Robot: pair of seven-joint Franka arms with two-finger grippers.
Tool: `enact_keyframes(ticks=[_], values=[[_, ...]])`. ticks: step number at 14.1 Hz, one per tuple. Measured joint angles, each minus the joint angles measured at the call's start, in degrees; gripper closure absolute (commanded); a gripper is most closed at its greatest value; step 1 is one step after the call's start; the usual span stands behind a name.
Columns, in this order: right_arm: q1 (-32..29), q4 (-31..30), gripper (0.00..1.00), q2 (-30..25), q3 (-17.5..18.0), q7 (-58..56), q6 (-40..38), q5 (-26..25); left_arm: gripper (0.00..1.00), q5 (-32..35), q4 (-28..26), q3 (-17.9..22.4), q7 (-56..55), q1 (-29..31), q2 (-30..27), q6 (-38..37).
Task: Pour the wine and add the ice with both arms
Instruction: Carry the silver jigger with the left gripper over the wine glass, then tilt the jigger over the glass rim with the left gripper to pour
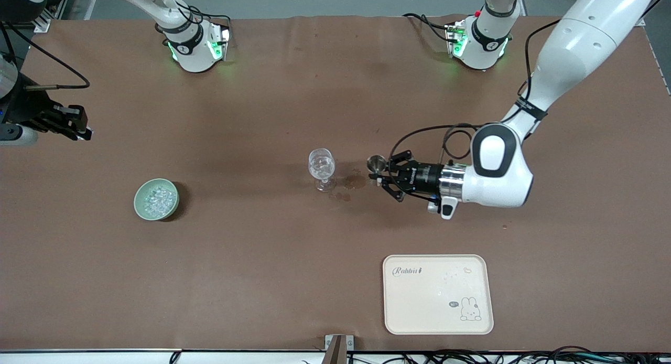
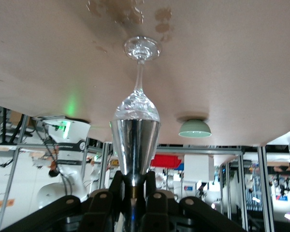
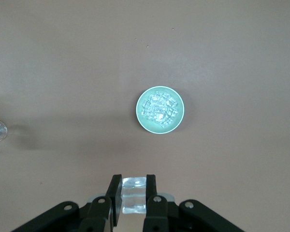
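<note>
The left gripper (image 1: 381, 173) lies level above the table (image 1: 262, 259), just beside the wine glass (image 1: 322, 169) on the side toward the left arm's end. It is clamped on a small silver metal cup (image 1: 375, 163), held upright with the mouth facing up; in the left wrist view the cup (image 2: 135, 147) sits pinched at its narrow end between the fingers (image 2: 117, 189), lined up with the glass bowl (image 2: 135, 107). The glass stands upright near the table's middle and holds clear glittering content. Dark wet spots (image 1: 354, 182) mark the table between the glass foot and the gripper.

The right gripper (image 1: 73, 124) hangs at the right arm's end of the table, over bare surface. In the right wrist view its fingers (image 3: 114, 193) are closed on a clear piece of ice (image 3: 134, 195). The remaining ice (image 1: 157, 198) lies heaped in a pale green bowl (image 1: 141, 206), nearer the front camera than the glass and toward the right arm's end, well apart from both grippers.

A cream tray (image 1: 438, 322) with a rabbit print lies near the front edge.
</note>
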Motion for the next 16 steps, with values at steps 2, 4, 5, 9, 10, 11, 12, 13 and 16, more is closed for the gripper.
enact_keyframes(ticks=[2, 4, 5, 9, 10, 11, 12, 13, 16], values=[[0.0, 0.0, 0.99, 0.0, 0.0, 0.0, 0.0, 0.0, 1.0, 0.3, 0.0, 0.0, -3.3, -2.7, -1.9, 2.7], [0.0, 0.0, 0.99, 0.0, -0.1, 0.0, 0.0, 0.0, 1.0, 2.4, -0.1, 0.0, -6.8, -4.6, -3.6, 4.5], [0.0, 0.0, 0.99, 0.0, -0.1, 0.0, 0.0, 0.0, 1.0, 4.3, -0.1, 0.1, -8.9, -5.1, -4.2, 5.1], [0.0, 0.0, 0.99, 0.0, -0.3, 0.0, 0.0, 0.0, 1.0, 13.3, -0.1, 0.1, -18.2, -6.7, -4.7, 7.1], [0.0, 0.0, 0.99, 0.0, -0.3, 0.0, 0.0, 0.0, 1.0, 14.9, -0.1, 0.1, -20.0, -7.3, -4.7, 7.6], [0.0, 0.0, 0.99, 0.0, -0.3, 0.0, 0.0, 0.0, 1.0, 16.9, -0.1, 0.1, -22.2, -8.1, -4.7, 8.0], [0.0, 0.0, 0.99, 0.0, -0.3, 0.0, 0.0, 0.0, 1.0, 18.7, 0.0, 0.1, -24.2, -8.9, -4.7, 8.3], [0.0, 0.0, 0.99, 0.0, -0.3, 0.0, 0.0, 0.0, 1.0, 20.3, 0.4, 0.1, -26.3, -9.6, -4.7, 8.5], [0.0, 0.0, 0.99, 0.0, -0.3, 0.0, 0.0, 0.0, 1.0, 23.7, 1.6, 0.1, -31.8, -11.3, -4.7, 8.6]])
